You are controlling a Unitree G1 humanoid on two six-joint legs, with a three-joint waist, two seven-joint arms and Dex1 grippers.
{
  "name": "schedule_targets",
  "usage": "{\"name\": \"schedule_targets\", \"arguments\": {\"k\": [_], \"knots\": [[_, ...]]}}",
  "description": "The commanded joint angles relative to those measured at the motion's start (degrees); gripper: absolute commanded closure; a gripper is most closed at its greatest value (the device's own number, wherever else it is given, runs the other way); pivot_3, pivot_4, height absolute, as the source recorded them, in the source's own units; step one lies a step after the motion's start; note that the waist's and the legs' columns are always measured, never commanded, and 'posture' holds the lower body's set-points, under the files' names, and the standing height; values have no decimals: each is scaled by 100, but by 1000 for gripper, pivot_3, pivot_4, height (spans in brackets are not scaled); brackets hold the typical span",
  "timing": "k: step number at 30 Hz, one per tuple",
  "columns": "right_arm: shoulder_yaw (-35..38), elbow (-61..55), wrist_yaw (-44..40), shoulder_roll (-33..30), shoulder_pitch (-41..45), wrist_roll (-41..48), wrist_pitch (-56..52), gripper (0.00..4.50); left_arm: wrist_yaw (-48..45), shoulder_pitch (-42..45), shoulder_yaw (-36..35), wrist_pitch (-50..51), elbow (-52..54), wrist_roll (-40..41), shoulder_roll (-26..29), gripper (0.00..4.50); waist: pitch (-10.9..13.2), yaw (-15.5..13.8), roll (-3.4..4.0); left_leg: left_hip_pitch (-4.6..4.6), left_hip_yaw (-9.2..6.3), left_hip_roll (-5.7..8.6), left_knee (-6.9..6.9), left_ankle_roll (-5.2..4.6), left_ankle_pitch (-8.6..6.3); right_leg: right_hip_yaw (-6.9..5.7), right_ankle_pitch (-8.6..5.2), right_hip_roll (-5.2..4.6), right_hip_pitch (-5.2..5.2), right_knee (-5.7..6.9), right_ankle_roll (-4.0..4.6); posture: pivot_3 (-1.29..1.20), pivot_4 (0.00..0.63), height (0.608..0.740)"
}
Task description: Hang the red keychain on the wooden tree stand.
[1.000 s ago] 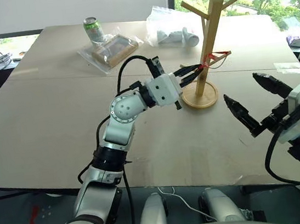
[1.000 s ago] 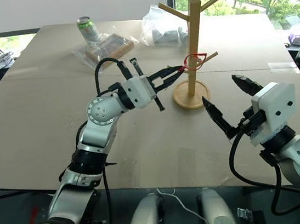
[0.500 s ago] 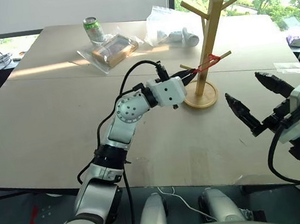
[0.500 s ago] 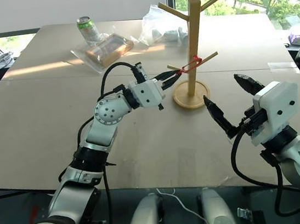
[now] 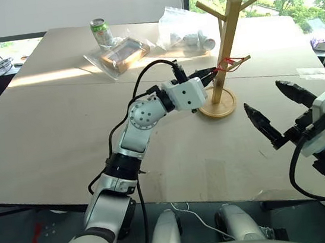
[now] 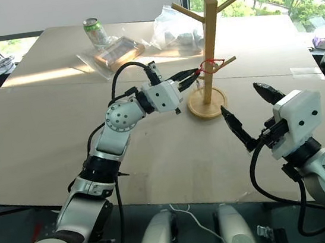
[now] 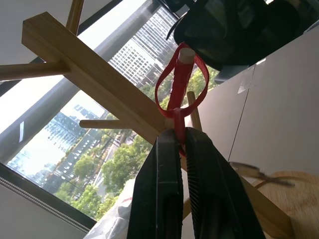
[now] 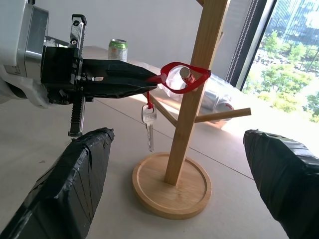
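Observation:
The wooden tree stand point(image 5: 228, 35) rises from its round base point(image 5: 217, 104) on the table, right of centre. The red keychain point(image 8: 178, 74) is looped over the tip of a low peg, and its silver key point(image 8: 148, 121) dangles beside the post. My left gripper point(image 5: 211, 74) reaches in from the left and is shut on the loop's near end. In the left wrist view the peg passes through the red loop point(image 7: 180, 82) just past the fingertips point(image 7: 168, 144). My right gripper point(image 5: 262, 96) hovers open to the right of the base, nothing between its fingers.
A green soda can point(image 5: 101, 32) and a bagged brown box point(image 5: 122, 53) lie at the back of the table. A clear bag of white items point(image 5: 187, 32) sits behind the stand. The table's front edge point(image 5: 178, 198) runs below both arms.
My left gripper has pushed slightly closer to the stand's post and rolled, still gripping the keychain; the loop now hangs open around the peg tip. The right gripper has stayed put.

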State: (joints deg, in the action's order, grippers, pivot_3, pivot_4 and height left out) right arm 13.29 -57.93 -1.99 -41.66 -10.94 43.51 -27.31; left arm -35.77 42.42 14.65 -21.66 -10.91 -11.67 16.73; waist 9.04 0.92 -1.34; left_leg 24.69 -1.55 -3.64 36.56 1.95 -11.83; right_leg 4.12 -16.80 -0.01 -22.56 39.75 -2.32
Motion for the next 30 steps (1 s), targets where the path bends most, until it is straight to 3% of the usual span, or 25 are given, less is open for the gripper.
{"name": "schedule_targets", "arguments": {"k": [1,5,6,7,11,15,19,22,25,30], "knots": [[105,-207,52,25,41,61,7,0,80,158,34,-99,79,14,-37,4380,0,-7,0,0,0,0,0,0,0,0,0,0,0,0,0,0,150,740],[97,-207,74,56,71,40,-56,0,53,143,69,-61,42,-48,-15,4380,0,-6,0,0,0,0,0,0,0,0,0,0,0,0,0,0,150,740],[107,-207,77,67,77,41,-79,0,33,131,66,-49,38,-25,-11,3777,0,-5,0,0,0,0,0,0,0,0,0,0,0,0,0,0,150,740],[118,-207,74,76,77,41,-98,0,20,123,64,-43,35,-7,-3,3595,0,-5,0,0,0,0,0,0,0,0,0,0,0,0,0,0,150,740],[166,-207,35,97,51,47,-137,0,-16,50,35,27,125,62,78,1872,0,-3,0,0,0,0,0,0,0,0,0,0,0,0,0,0,150,740],[211,-63,-136,94,163,83,-261,0,-468,-432,-257,516,566,601,555,19,-1,30,2,-3,0,0,0,0,0,1,0,0,0,4,0,0,150,740],[401,416,-519,-139,462,344,-536,0,-1196,-934,-730,2288,1387,1810,1094,19,-1,112,3,-5,-5,-2,0,0,1,-2,0,0,0,10,0,0,150,740],[596,886,-1251,-614,555,623,-817,0,-1684,-1132,-1322,4596,2134,3201,1800,19,1,121,2,-2,-6,-2,4,0,1,-6,0,-2,1,11,0,0,150,740],[861,1474,-1830,-1002,840,1128,-1118,0,-1968,-1146,-1918,6124,2366,4121,2559,19,3,134,1,-1,-13,-2,3,0,0,-13,-1,-2,2,8,0,0,150,740],[969,2261,-2366,-1366,1485,1518,-1506,0,-2033,-1027,-2578,6794,1957,4645,3062,19,5,133,4,-3,-14,-2,3,-1,0,-15,-2,-1,4,8,0,0,150,740]]}}
